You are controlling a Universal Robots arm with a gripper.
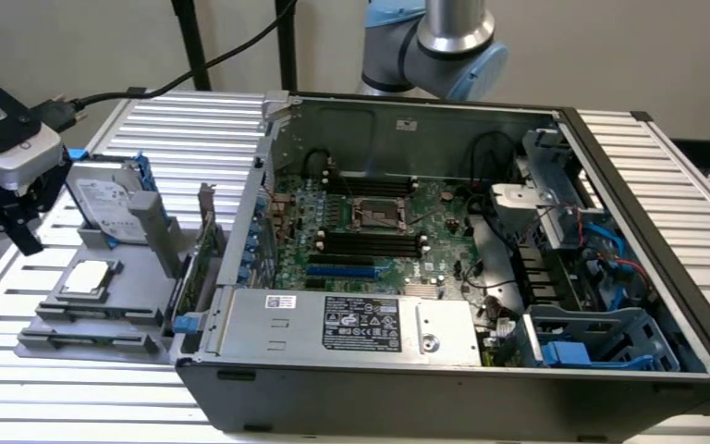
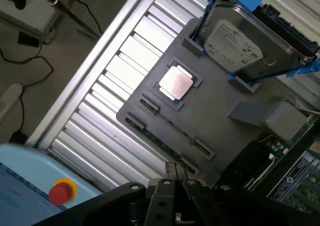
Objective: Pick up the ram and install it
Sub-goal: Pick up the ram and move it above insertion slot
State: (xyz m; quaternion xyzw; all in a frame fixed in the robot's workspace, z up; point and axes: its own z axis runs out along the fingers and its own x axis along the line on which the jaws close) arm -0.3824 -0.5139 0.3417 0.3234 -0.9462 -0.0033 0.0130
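The ram [image 2: 162, 143] is a thin green stick standing on edge in the outer slot of a grey holder tray [image 2: 220, 93], between two end clips. My gripper [image 2: 176, 170] hovers above the tray's near edge, just off one end of the ram, with its two pads together and nothing between them. In the exterior view the gripper [image 1: 10, 227] hangs at the far left, above and to the left of the tray [image 1: 127, 268]. The open computer case [image 1: 454, 370] lies to the right; its black memory slots [image 1: 368, 242] sit on the green motherboard.
The tray also carries a silver hard drive [image 1: 106, 203] in a blue bracket and a square processor chip [image 1: 88, 277]. An upright expansion card [image 1: 207, 250] stands between the tray and the case. A cable [image 1: 145, 91] runs across the floor beside the slatted table [image 1: 71, 398]. A red button [image 2: 61, 192] sits beside the table.
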